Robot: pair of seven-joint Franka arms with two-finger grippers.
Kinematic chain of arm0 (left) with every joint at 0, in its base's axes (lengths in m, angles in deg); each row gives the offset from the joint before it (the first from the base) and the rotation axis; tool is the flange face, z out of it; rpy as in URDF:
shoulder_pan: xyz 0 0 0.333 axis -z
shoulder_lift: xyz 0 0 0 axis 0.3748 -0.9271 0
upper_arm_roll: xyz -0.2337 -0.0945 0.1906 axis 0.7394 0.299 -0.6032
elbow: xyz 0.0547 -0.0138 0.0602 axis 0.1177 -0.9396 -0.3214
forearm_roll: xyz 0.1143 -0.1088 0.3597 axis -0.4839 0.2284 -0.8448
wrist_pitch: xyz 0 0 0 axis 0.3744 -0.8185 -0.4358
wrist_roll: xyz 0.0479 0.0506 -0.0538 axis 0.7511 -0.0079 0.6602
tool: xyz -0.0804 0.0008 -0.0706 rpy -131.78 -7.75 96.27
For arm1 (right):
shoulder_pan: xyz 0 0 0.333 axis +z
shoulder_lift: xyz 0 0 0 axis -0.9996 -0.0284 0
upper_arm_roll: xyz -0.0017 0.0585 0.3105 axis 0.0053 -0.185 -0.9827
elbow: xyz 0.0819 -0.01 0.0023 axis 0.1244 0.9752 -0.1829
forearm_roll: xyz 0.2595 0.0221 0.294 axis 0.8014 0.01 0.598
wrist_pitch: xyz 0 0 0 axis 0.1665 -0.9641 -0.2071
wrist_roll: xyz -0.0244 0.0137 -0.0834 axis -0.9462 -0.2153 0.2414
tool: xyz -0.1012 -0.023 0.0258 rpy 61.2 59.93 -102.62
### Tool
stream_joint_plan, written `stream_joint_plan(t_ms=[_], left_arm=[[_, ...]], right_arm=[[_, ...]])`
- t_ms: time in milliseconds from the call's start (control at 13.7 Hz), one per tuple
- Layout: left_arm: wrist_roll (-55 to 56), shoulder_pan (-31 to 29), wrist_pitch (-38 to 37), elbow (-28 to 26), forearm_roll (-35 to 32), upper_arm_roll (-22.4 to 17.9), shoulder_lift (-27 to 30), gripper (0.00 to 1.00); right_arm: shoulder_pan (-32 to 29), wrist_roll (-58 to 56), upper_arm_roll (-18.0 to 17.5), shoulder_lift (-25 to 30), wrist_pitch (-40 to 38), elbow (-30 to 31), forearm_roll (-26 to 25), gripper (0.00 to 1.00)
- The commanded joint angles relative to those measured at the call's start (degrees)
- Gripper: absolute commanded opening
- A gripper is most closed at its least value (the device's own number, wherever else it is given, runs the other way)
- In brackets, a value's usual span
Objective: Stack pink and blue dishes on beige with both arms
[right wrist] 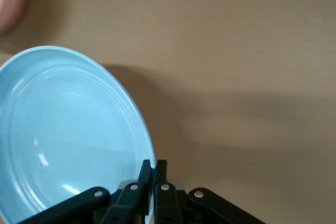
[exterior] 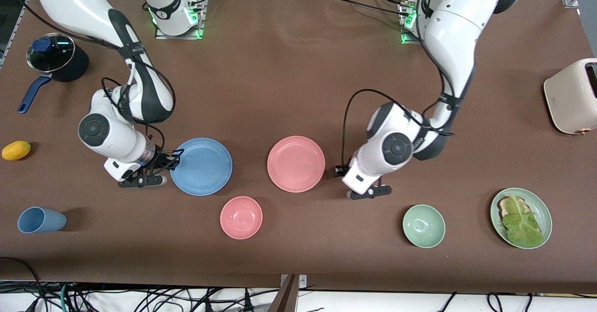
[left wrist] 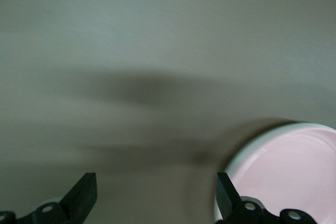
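Your left gripper (exterior: 339, 169) is mostly hidden under its own wrist from the front camera; the left wrist view shows its fingers (left wrist: 81, 195) spread wide, with only a slice of the pink plate (exterior: 296, 163) showing just beside one fingertip. That arm bends down low over the table (exterior: 289, 69). Your right gripper (exterior: 173, 158) is pinching the rim of the blue plate (exterior: 201, 166), fingers pressed together on its edge, arm folded low at that plate's side. No beige plate shows in any view.
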Motion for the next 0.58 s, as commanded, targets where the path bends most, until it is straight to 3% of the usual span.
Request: stream_joint_plan(t_ms=[0, 365, 510], left_arm=[[-6.0, -5.4, -6.4, -0.3, -0.2, 0.2, 2.7, 1.0], [-19.4, -15.5, -11.6, -0.4, -1.7, 0.2, 4.1, 1.0], [-23.0, -18.7, -12.8, -0.4, -1.9, 0.2, 4.8, 1.0]], right_arm=[[1.2, 2.5, -0.7, 0.0, -6.4, -6.0, 3.0, 0.0], [10.5, 21.0, -0.9, -3.7, -5.2, -10.3, 3.0, 0.0], [15.3, 30.3, -0.8, -6.9, -0.2, -12.2, 2.9, 0.0]])
